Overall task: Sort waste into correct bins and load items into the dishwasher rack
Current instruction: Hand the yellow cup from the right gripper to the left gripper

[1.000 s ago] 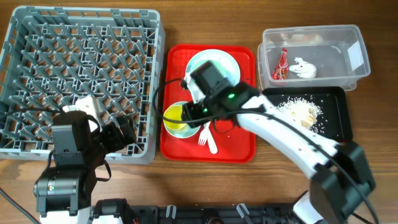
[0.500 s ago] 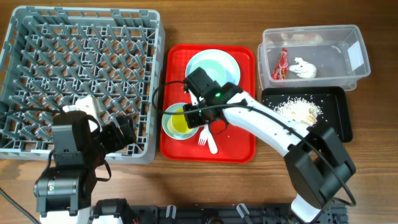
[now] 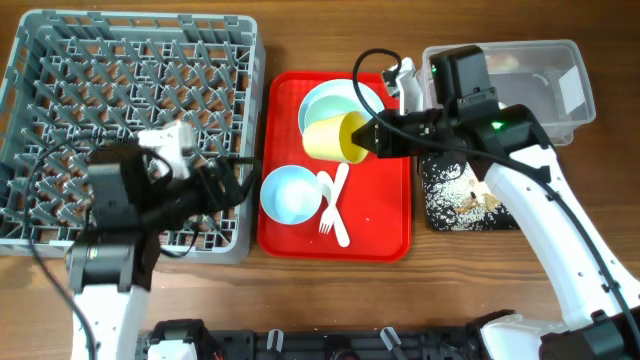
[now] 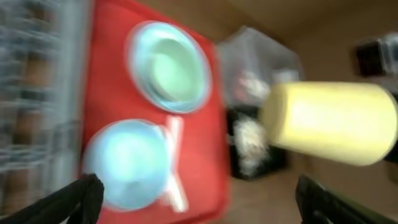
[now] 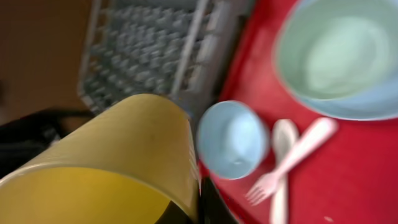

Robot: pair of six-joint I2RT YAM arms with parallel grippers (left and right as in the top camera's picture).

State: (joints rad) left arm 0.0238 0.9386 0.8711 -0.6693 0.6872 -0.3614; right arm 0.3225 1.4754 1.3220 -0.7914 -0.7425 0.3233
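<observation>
Holding the yellow cup [image 3: 328, 137] sideways over the red tray [image 3: 385, 225], our right gripper [image 3: 372, 135] clamps it. We log the left gripper [image 3: 236, 186] jaws wide and empty.

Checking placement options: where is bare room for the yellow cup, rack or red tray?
The dishwasher rack's far and left peg floor is bare; the left arm crowds its near-right corner. On the red tray, only the near-right corner beside fork and spoon is free; big bowl, small bowl and the held yellow cup crowd the rest.
</observation>
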